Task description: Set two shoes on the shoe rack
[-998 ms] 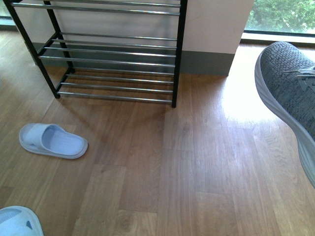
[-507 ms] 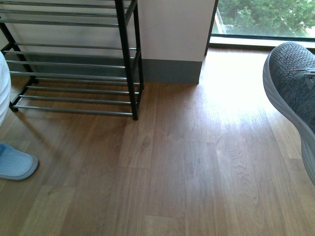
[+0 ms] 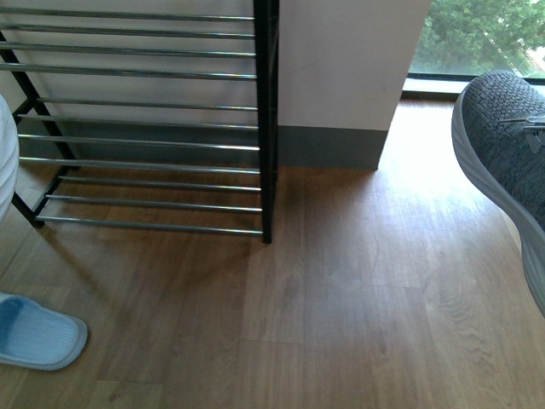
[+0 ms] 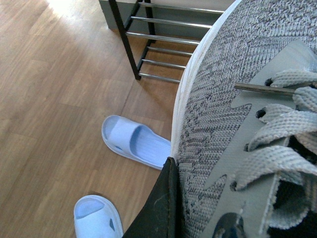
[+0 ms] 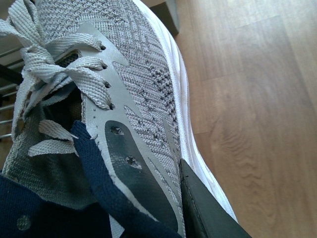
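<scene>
My right gripper [image 5: 143, 210] is shut on a grey sneaker [image 5: 133, 84]; one black finger [image 5: 200, 208] presses its outer side by the white sole. That shoe [image 3: 502, 162] hangs in the air at the front view's right edge. The left gripper [image 4: 208, 215] is shut on the other grey sneaker [image 4: 223, 114], with a black finger [image 4: 159, 208] against its side; its white sole [image 3: 7, 158] shows at the left edge. The shoe rack [image 3: 153, 128] stands ahead to the left, its chrome bars bare. Both grippers are out of the front view.
Two pale blue slides lie on the wooden floor below the left sneaker, one [image 4: 133, 141] nearer the rack [image 4: 163, 39], one [image 4: 96, 218] further back. A slide [image 3: 34, 332] shows bottom left in the front view. A white wall with grey skirting [image 3: 332, 145] stands right of the rack.
The front view has shifted: the rack now looks closer and further right than half a second ago, and more of the slide shows. The left sneaker's sole entered at the left edge.
</scene>
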{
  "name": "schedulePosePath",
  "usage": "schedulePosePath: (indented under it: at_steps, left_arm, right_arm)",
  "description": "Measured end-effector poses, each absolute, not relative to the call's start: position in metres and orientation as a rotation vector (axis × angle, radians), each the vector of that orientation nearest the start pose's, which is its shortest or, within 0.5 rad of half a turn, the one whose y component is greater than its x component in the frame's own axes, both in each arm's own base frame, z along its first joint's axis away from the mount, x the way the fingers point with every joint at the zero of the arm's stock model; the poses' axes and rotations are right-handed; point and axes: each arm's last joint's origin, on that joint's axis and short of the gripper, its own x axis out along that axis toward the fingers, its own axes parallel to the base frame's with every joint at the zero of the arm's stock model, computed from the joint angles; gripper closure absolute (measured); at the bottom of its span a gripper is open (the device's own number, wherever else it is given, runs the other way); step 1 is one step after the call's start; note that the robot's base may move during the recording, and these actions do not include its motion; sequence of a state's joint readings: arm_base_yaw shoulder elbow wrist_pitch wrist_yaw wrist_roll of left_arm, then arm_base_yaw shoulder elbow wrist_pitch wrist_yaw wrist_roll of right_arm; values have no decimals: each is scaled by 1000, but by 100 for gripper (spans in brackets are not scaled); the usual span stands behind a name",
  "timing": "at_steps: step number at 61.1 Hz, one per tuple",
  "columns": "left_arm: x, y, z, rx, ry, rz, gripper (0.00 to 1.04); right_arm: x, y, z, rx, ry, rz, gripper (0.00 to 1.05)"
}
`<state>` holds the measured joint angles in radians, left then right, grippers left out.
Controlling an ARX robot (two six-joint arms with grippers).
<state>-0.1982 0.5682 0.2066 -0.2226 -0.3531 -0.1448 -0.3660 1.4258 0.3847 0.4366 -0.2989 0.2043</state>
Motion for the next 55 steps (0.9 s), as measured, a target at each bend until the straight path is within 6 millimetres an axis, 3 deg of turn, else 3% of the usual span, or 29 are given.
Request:
schedulePosePath:
  at_steps: [55]
  left_arm:
    - [127, -15, 163, 19, 550, 199, 102]
  right_arm:
    - [223, -75, 129, 390, 565, -116, 103]
